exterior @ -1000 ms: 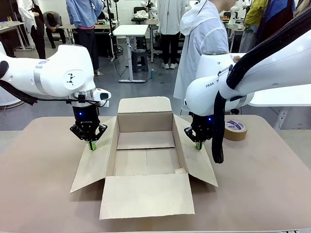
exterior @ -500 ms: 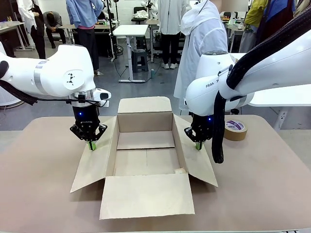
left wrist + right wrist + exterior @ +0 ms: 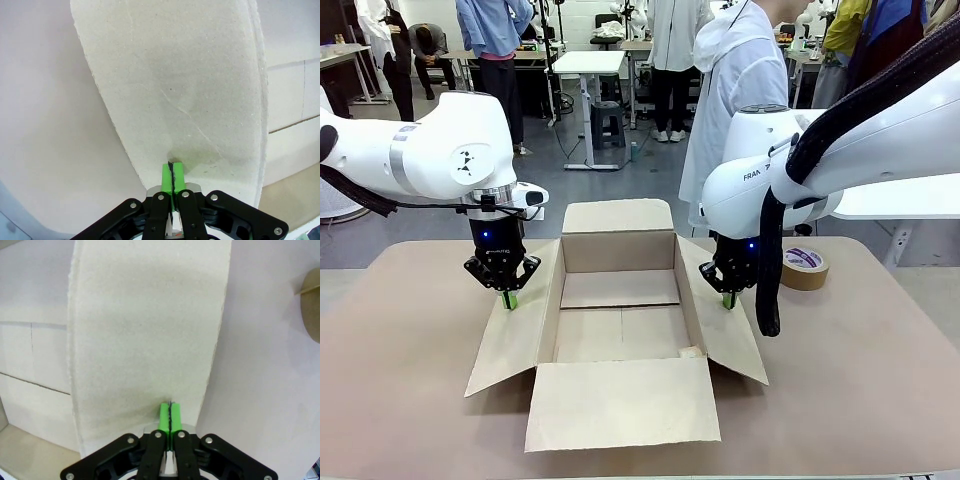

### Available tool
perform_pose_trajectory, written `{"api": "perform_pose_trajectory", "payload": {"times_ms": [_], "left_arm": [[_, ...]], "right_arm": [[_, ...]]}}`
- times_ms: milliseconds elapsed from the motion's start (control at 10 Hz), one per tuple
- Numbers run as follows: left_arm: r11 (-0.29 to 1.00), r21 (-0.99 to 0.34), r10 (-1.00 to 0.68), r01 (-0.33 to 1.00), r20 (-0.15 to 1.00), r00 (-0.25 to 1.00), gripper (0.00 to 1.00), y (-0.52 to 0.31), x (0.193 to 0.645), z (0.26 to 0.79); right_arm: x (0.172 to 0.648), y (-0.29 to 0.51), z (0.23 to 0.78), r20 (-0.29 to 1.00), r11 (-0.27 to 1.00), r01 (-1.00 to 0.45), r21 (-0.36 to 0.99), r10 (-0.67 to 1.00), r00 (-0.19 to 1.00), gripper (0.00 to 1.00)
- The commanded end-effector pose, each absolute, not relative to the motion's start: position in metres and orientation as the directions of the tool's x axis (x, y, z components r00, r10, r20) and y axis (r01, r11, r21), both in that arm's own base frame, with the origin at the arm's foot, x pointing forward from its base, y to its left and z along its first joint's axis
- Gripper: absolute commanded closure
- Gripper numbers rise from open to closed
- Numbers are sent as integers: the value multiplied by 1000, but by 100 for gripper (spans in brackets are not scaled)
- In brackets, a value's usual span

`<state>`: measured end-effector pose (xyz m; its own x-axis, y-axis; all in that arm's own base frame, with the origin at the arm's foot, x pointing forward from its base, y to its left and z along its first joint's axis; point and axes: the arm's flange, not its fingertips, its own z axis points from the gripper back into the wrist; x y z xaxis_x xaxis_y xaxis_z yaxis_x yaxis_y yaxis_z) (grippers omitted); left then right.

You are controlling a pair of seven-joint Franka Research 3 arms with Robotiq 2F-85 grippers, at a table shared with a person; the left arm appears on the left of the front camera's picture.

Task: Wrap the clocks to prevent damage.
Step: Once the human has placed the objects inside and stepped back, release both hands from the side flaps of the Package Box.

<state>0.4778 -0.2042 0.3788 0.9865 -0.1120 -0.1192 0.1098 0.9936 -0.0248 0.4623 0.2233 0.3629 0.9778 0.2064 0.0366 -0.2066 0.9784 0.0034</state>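
Beige desk (image 3: 880, 380) carries an open carton (image 3: 620, 250); left pincer (image 3: 509, 300) and right pincer (image 3: 727, 299), each pressed together, rest on its side flaps (image 3: 515, 345). Press evenly and gently. Where the clocks lie I cannot tell.

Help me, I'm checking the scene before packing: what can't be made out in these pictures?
- Carton floor nearest the camera: front view, hidden behind the carton's own near wall.
- Tape roll: front view, left edge behind the right arm's black sleeve, label print too small to read; right wrist view, cut off by the picture's edge.
- Table under the spread flaps: all views, covered by the cardboard.
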Motion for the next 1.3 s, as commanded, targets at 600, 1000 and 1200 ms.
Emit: {"api": "perform_pose_trajectory", "payload": {"times_ms": [600,1000,1200], "left_arm": [[993,-16,-115,114,-116,987,100,-202,474,379],[993,-16,-115,114,-116,987,100,-202,474,379],[993,-16,-115,114,-116,987,100,-202,474,379]], "right_arm": [[462,225,361,31,982,-189,-10,190,981,99],[462,225,361,31,982,-189,-10,190,981,99],[462,225,361,31,982,-189,-10,190,981,99]]}}
